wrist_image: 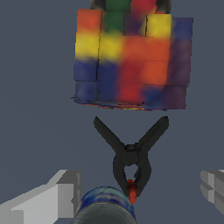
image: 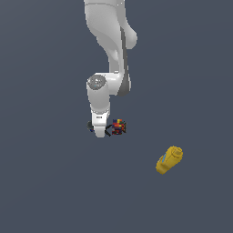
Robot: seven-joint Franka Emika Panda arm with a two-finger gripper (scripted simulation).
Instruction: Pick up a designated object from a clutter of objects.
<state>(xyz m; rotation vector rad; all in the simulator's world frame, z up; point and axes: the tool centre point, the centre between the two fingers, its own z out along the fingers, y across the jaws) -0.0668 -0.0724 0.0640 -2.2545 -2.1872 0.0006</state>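
The designated object (wrist_image: 129,158) is a thin black forked piece with reddish ends, lying flat just in front of the multicoloured block (wrist_image: 131,61). Its two prongs spread toward the block and its red tips point at a blue can with a grey top. My gripper (wrist_image: 140,192) is open, with one finger (wrist_image: 57,197) and the other (wrist_image: 214,186) wide apart on either side of the piece's red end and the can. In the exterior view my gripper (image: 99,132) hangs low over the clutter, with the black piece (image: 108,131) and the block (image: 119,127) beside it.
A larger yellow bottle (image: 169,159) lies on its side toward the exterior view's lower right, well apart from the rest. A small dark round thing, the can (image: 90,126), sits at the gripper's other side. The floor is plain dark grey.
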